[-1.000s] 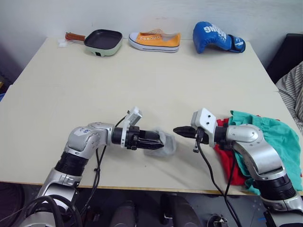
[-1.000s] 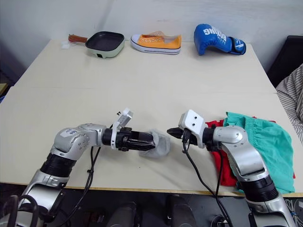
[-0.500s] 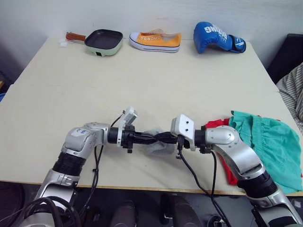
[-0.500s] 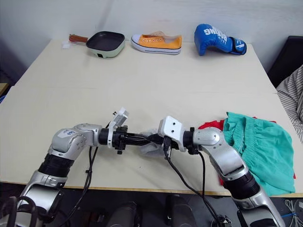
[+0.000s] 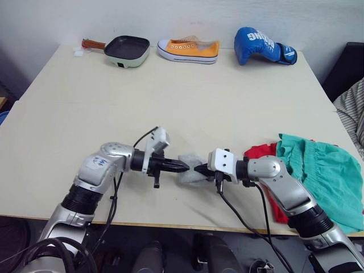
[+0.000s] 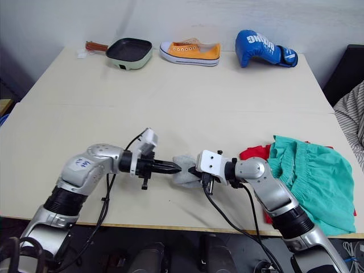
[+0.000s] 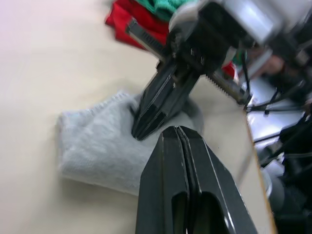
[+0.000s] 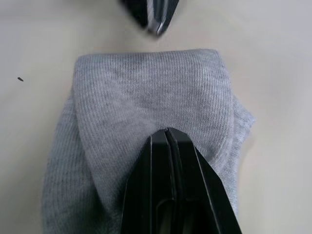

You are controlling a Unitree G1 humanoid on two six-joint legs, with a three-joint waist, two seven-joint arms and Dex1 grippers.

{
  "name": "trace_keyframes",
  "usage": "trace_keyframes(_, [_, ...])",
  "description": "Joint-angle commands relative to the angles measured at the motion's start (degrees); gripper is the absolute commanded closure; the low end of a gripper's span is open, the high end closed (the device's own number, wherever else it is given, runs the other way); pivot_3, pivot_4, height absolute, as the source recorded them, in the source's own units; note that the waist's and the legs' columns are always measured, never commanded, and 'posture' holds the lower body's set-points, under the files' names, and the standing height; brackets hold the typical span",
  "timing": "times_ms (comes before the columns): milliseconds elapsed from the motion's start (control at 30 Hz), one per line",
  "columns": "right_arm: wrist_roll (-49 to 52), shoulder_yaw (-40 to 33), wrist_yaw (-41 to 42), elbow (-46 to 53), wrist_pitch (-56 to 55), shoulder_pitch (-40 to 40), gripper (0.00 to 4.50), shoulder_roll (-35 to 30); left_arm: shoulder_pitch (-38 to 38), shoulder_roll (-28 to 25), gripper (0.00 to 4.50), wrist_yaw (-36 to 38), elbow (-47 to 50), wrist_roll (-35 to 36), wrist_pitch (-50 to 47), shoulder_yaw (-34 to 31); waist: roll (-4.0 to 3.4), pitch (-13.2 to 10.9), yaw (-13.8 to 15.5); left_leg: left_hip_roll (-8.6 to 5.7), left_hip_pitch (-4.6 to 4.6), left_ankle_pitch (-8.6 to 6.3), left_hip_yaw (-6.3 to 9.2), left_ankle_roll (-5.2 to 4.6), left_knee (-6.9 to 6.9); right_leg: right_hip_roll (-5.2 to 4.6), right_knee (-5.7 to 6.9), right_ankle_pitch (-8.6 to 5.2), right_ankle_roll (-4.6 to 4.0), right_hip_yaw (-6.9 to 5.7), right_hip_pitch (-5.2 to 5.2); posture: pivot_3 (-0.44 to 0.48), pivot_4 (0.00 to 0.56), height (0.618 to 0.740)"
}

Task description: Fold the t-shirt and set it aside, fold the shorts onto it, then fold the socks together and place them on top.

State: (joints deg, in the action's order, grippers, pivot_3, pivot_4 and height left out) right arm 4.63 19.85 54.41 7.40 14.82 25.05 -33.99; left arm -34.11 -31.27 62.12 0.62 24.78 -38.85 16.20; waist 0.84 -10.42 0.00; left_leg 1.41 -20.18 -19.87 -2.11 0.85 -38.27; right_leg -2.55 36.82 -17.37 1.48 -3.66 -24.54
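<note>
The light grey socks (image 5: 190, 174) lie as one folded bundle on the table (image 5: 170, 102) near its front edge, between my two grippers. My left gripper (image 5: 183, 166) is shut with nothing in it, its tip just off the bundle's left edge. From the right, my right gripper (image 8: 166, 130) is shut, and its tip rests on top of the socks (image 8: 146, 92) without pinching them. The red t-shirt (image 5: 260, 152) lies at the right under the teal-green shorts (image 5: 324, 170), with its edge poking out towards the socks.
Along the table's far edge stand a small pan (image 5: 125, 50), an orange shoe (image 5: 189, 50) and a blue boxing glove (image 5: 263, 45). Striped cloth (image 5: 354, 111) hangs beyond the right edge. The table's front edge runs close below both grippers.
My left gripper has shut, its tip now at the socks' left edge. My right gripper has moved left from the garments onto the socks.
</note>
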Motion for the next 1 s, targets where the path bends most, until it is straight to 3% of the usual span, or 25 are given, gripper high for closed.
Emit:
trace_keyframes(33, [-0.75, -0.86, -0.19, -0.72, 0.39, -0.44, 4.50, -0.22, -0.26, 0.82, 4.49, -1.15, -2.53, -6.89, 6.40, 4.20, 0.00, 0.00, 0.01, 0.00, 0.00, 0.00, 0.00, -0.01, 0.00, 0.00, 0.01, 0.00, 0.00, 0.00, 0.00, 0.000, 0.150, 0.740])
trace_keyframes(333, [1.57, -3.63, 2.20, 5.29, 2.14, -4.11, 4.50, -3.56, -1.91, 4.52, 4.49, -5.22, -12.29, -16.64, 16.91, 6.14, 0.01, 0.01, 0.72, -0.07, -0.02, 0.00, 0.00, -0.16, -0.21, -0.06, 0.04, 0.06, 0.09, 0.02, 0.06, 0.000, 0.150, 0.740])
trace_keyframes(533, [2.34, -7.42, 3.06, 5.76, 1.32, -7.57, 4.50, -7.81, 0.25, 2.93, 4.49, -2.86, -9.59, -14.75, 15.72, 4.03, 0.01, 0.01, 1.16, -0.07, -0.01, -0.18, 0.00, -0.48, -0.38, -0.06, 0.11, 0.08, 0.12, 0.02, 0.10, 0.000, 0.150, 0.740])
trace_keyframes(833, [6.61, -9.56, 2.47, 9.30, 5.40, -5.67, 4.50, -6.11, -2.08, 2.53, 4.49, -0.06, -1.34, -5.90, 5.57, -2.52, 0.01, 0.00, 0.34, -0.01, -0.08, -0.14, 0.01, -0.41, -0.42, -0.01, 0.16, 0.08, 0.11, 0.01, 0.04, 0.000, 0.150, 0.740])
trace_keyframes(1000, [7.61, -10.08, 2.30, 10.11, 6.43, -4.11, 4.50, -5.94, -4.70, 4.31, 4.49, -1.22, -4.82, -8.45, 6.60, -0.99, 0.01, 0.00, 0.78, -0.03, -0.13, -0.15, 0.02, -0.41, -0.56, -0.02, 0.16, 0.08, 0.12, 0.00, 0.04, 0.000, 0.150, 0.740])
